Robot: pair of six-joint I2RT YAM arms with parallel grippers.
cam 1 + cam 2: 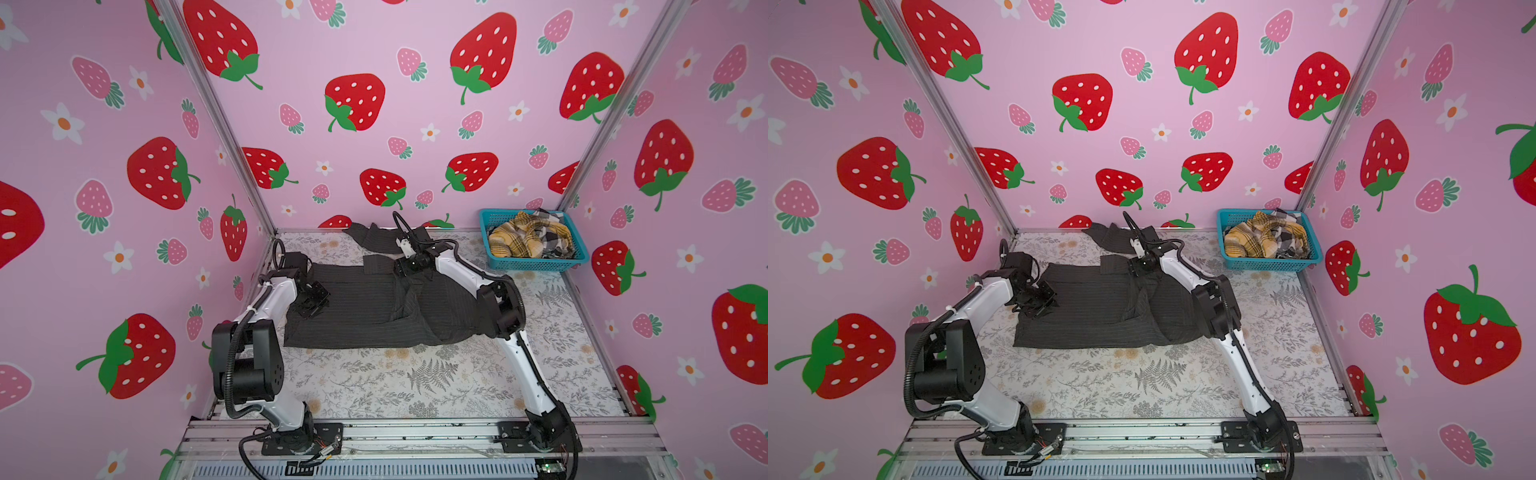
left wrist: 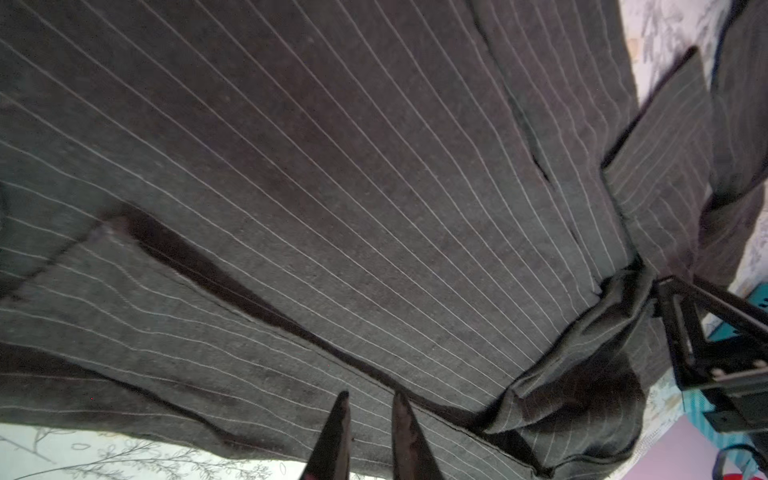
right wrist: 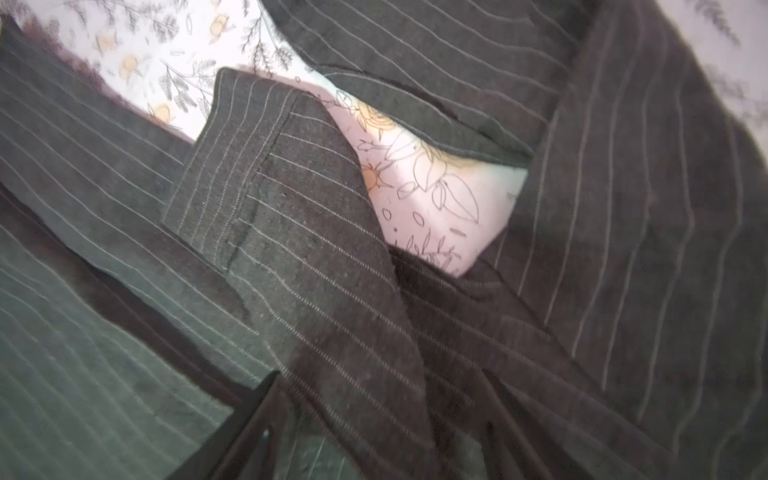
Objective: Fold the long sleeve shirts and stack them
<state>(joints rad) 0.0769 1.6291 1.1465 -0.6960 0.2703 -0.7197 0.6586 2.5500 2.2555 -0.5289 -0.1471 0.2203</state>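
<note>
Shirt: the dark pinstriped shirt point(image 1: 365, 311) is lying spread on the table point(image 1: 415, 382), well apart from the basket point(image 1: 536, 264) and nearer the arm bases than it. One sleeve point(image 1: 370, 239) is trailing off about as far back as the basket, and a cuff point(image 3: 224, 166) is lying doubled onto the body.
Basket: it is holding the plaid shirt point(image 1: 519, 243) and the check shirt point(image 1: 552, 239), both crumpled.
Left gripper point(image 1: 314, 300): it is hovering at the shirt edge farthest from the basket. Its fingers point(image 2: 332, 432) are standing slightly apart with nothing between them.
Right gripper point(image 1: 404, 269): it is working in bunched cloth on the shirt's basket side. Both fingers are showing, wide apart, so it is not clamped yet.
Layer risk: if the right gripper ends up pinching several layers, lifting is likely dragging the body along and rumpling the flat panel.
Hem risk: the left fingers' narrow gap is probably skimming past the hem, leaving a lopsided fold.
Sleeve risk: the trailing sleeve is likely getting left outside the fold.
</note>
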